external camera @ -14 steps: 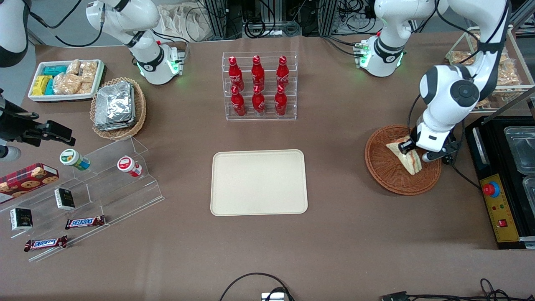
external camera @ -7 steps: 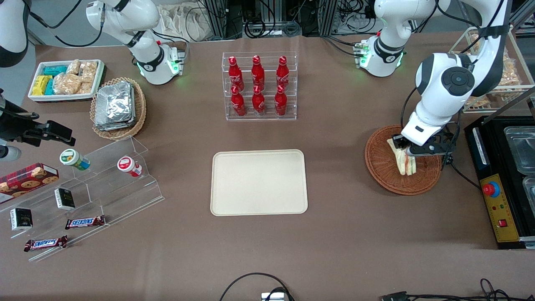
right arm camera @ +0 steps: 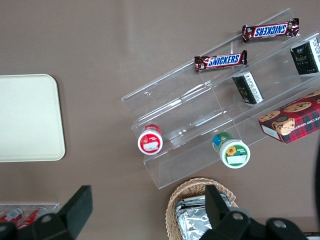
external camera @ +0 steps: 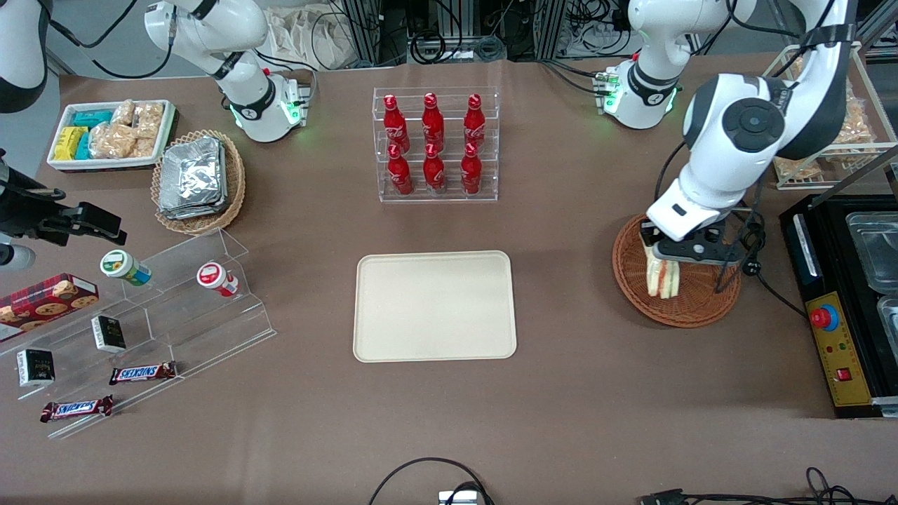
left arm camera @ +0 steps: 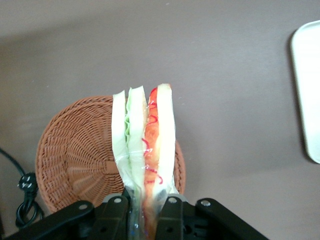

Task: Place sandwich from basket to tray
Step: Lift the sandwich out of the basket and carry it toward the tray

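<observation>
My left gripper is shut on the wrapped sandwich and holds it on edge above the reddish-brown wicker basket. In the left wrist view the sandwich hangs from between the fingers, its green and orange-red filling edge showing, with the basket below it. The cream-beige tray lies flat in the middle of the table, toward the parked arm's end from the basket; its rim also shows in the left wrist view.
A clear rack of red bottles stands farther from the front camera than the tray. A black control box with a red button lies beside the basket at the working arm's end. A tan basket of foil packs and a clear stepped snack stand lie toward the parked arm's end.
The gripper has lifted the sandwich off the basket floor, turned it on edge and shifted it a little toward the tray.
</observation>
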You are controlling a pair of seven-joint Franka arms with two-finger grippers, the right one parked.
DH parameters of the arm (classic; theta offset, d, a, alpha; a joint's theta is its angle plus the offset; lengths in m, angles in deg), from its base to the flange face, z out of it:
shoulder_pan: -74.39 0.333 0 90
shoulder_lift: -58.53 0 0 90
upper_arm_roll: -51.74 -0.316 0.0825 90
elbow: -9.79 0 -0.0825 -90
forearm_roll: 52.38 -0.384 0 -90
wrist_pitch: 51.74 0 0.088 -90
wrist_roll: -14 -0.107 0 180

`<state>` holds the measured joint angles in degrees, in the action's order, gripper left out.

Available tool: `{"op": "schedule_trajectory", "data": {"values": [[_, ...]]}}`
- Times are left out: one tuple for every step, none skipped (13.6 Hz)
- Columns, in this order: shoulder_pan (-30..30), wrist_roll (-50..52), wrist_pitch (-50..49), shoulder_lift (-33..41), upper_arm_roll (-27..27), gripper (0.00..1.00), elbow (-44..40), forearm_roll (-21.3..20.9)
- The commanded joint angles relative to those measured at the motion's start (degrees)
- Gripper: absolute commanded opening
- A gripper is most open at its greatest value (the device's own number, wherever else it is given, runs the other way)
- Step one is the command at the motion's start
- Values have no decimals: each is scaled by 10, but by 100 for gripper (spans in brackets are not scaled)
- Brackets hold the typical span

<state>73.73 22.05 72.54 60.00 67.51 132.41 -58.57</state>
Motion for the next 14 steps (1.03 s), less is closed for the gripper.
{"op": "schedule_trajectory", "data": {"values": [[-2, 7, -19, -23, 26, 10, -46, -2], [-2, 31, -25, -36, 41, 11, -59, -7], [-2, 56, -26, -52, 57, 10, -75, -8], [-2, 71, -26, -67, 67, 10, -90, -13], [-6, 87, -26, -81, 74, 10, -104, -22], [-15, 107, -27, -92, 76, 10, -115, -29], [-31, 122, -27, -103, 76, 10, -123, -36], [-40, 132, -30, -119, 76, 10, -139, -42], [-43, 138, -44, -136, 76, 10, -159, -42], [-59, 150, -59, -152, 76, 10, -181, -43], [-70, 165, -67, -166, 76, 10, -201, -49], [-73, 186, -71, -187, 76, 10, -222, -58], [-81, 202, -77, -205, 76, 10, -243, -70], [-91, 212, -88, -222, 76, 10, -264, -75]]}}
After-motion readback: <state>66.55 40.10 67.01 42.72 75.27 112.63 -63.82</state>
